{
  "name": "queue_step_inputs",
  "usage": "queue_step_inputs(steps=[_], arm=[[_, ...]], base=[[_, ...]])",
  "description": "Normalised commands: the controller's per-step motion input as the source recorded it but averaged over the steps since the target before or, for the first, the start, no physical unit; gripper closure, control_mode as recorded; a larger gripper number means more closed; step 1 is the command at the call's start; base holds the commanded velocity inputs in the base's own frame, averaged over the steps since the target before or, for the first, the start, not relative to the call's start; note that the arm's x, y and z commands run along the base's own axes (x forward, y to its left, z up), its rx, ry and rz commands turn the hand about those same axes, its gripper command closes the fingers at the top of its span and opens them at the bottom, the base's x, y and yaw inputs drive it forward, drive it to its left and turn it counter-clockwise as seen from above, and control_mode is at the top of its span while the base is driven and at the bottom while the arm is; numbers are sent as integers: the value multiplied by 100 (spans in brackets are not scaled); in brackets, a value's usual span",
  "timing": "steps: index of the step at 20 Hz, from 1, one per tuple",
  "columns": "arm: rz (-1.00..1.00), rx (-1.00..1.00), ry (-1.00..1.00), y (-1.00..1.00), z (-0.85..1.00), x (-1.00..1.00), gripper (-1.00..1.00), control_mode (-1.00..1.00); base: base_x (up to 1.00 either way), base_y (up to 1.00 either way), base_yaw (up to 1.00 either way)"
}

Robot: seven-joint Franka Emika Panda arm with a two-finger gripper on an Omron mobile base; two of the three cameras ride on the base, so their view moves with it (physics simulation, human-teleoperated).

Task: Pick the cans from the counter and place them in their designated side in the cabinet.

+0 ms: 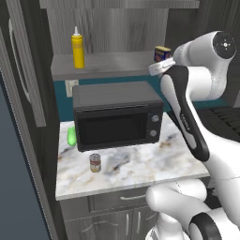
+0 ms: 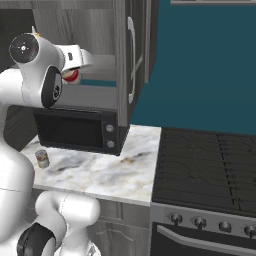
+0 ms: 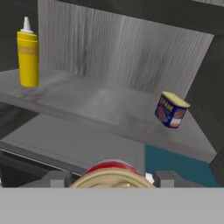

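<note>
One red-and-white can (image 3: 111, 174) sits clamped between your gripper's (image 3: 112, 179) two fingers (image 3: 56, 179), its tan top rim toward the hand camera; from the right base view you see it (image 2: 73, 76) raised in front of the cabinet (image 2: 100, 30), above the microwave (image 2: 80, 131). Take that microwave (image 1: 117, 115) as your landmark. In front of it and toward its left end, the brownish-red can (image 1: 95, 162) stands upright on the marbled counter (image 1: 140, 168), apart from the oven's door; you cannot read its label. A green object (image 1: 71, 136) lies on the counter just beside the microwave's left wall. Above the microwave runs the cabinet's grey shelf (image 3: 87, 103). Over the microwave's left part you find a yellow squeeze bottle (image 3: 28, 54) upright on the shelf; no writing is legible on it. Over the right end stands a blue-and-yellow tin (image 3: 171, 109), tilted in the hand view, its side lettered "SPAM". Behind both rises the plank back wall (image 3: 127, 52).
</note>
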Motion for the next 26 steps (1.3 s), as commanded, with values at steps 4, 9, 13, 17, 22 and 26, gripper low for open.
queue_step_inputs(steps=[4, 9, 13, 17, 22, 26], arm=[[0, 0, 0, 0, 1, 23, 100, -100], [0, 0, 0, 0, 1, 23, 100, -100], [0, 0, 0, -1, 0, 22, 100, -100], [0, 0, 0, -5, 0, 22, 100, -100], [0, 0, 0, -9, 0, 21, 100, -100], [0, 0, 0, -5, 0, 25, 100, -100]], base=[[0, 0, 0], [0, 0, 0], [0, 0, 0], [0, 0, 0], [0, 0, 0], [0, 0, 0]])
